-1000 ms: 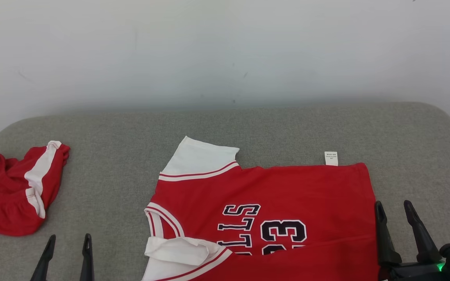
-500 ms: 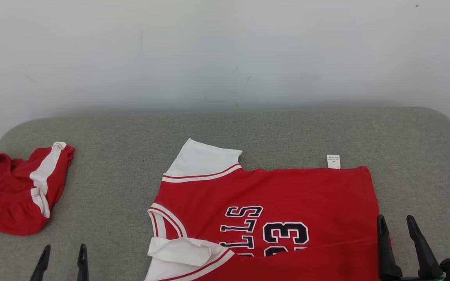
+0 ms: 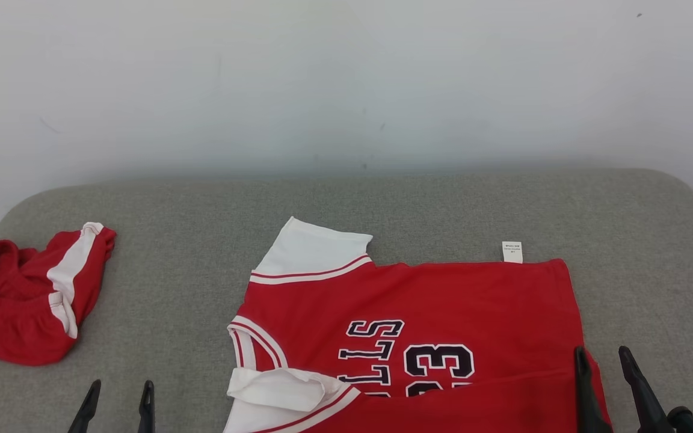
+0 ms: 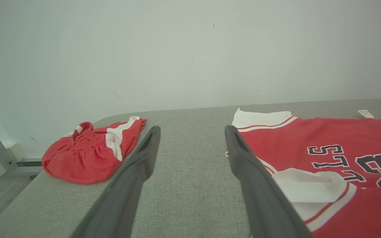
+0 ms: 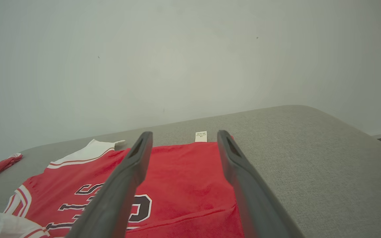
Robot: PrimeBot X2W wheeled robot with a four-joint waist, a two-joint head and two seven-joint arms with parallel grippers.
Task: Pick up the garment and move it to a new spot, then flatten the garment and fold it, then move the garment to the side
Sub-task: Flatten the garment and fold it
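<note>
A red jersey [image 3: 418, 307] with white sleeves and dark lettering lies spread on the grey table, its near part folded over along the bottom edge. It also appears in the left wrist view [image 4: 336, 138] and the right wrist view [image 5: 180, 168]. My left gripper [image 3: 119, 388] hovers open over bare table left of the jersey, nothing between its fingers [image 4: 144, 155]. My right gripper [image 3: 603, 355] stands open at the jersey's right hem, above the cloth, holding nothing.
A crumpled pair of red shorts [image 3: 27, 294] with white stripes lies at the table's far left [image 4: 91, 152]. The grey padded table [image 3: 443, 204] ends at a pale wall behind. A white label [image 3: 512, 252] sticks out at the jersey's far edge.
Both grippers have drawn back toward the bottom of the view; the right one slid lower along the jersey's right hem. The camera tilted slightly. The jersey lies as before.
</note>
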